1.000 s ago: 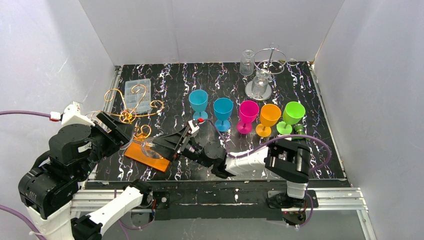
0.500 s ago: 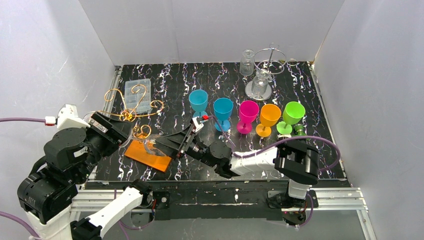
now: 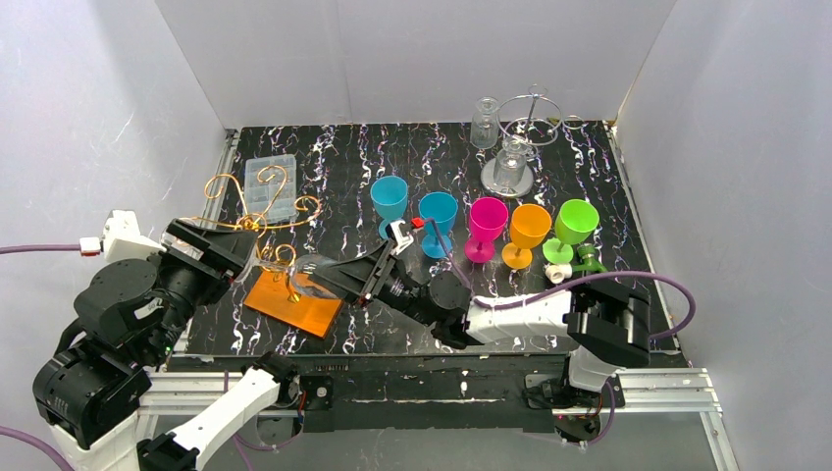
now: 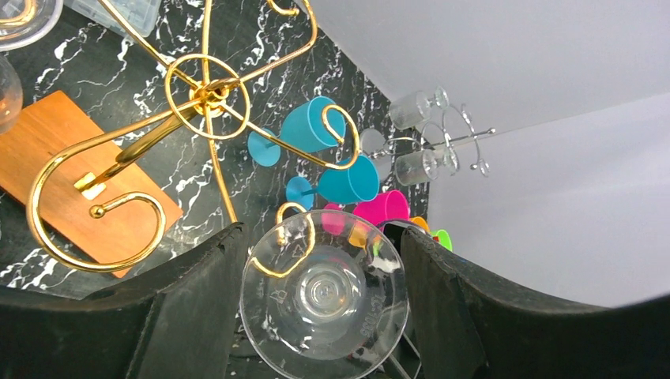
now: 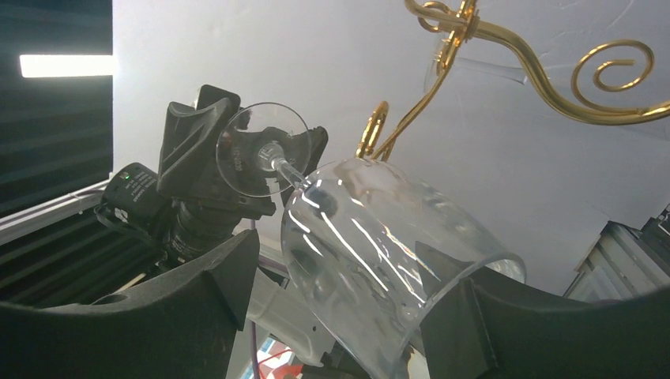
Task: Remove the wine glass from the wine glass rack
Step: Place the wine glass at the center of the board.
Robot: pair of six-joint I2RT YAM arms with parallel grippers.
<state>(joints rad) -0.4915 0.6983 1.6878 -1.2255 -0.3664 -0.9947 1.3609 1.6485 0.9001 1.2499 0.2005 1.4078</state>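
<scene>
Clear wine glass (image 3: 307,273) tilted over the orange base (image 3: 280,306), near left. right gripper (image 5: 340,268) spread wide, its 2 fingers clamped on the bowl. left gripper (image 4: 322,249) spread, its fingers flank the foot; can't tell if they touch. 1 hook of the gold rack (image 4: 207,93) overlaps the foot rim.
</scene>
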